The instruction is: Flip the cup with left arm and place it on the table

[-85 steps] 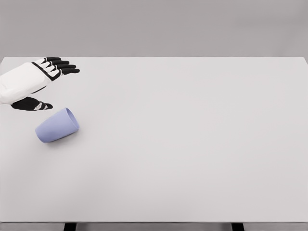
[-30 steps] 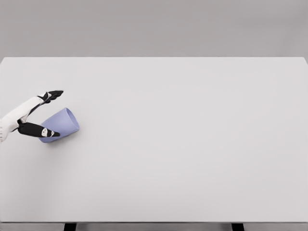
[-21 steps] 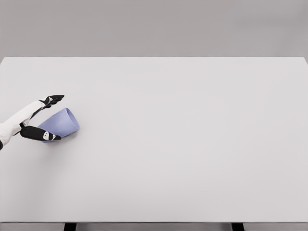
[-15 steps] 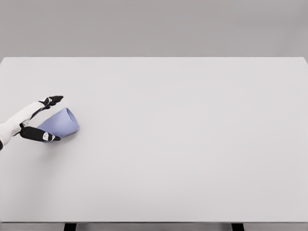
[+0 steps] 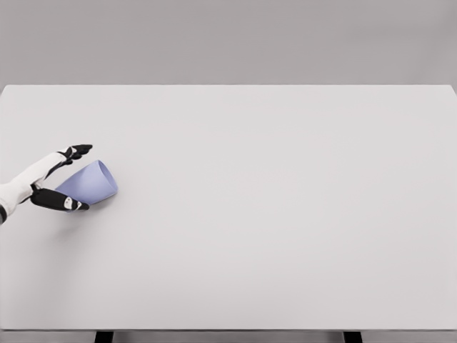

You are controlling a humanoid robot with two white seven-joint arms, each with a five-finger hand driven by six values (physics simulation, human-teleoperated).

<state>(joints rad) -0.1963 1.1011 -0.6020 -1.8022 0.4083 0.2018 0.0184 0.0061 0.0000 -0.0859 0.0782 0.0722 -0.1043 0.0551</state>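
- left hand [image 5: 44, 184] at the table's left edge, arm entering from the left; fingers [image 5: 76, 151] spread above the cup, thumb [image 5: 61, 201] below it; they bracket the cup's closed end, grip not closed
- cup [image 5: 91, 184] pale blue, lying on its side, mouth pointing right and away; resting on the table [image 5: 271, 207]
- table white, cup near its left side

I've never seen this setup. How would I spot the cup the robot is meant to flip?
Start at the big white table and look along its left edge, where the white arm's left hand reaches in. Between its black fingers and thumb lies the cup, on its side with the mouth facing right. It is the only coloured thing there, a pale lavender-blue.
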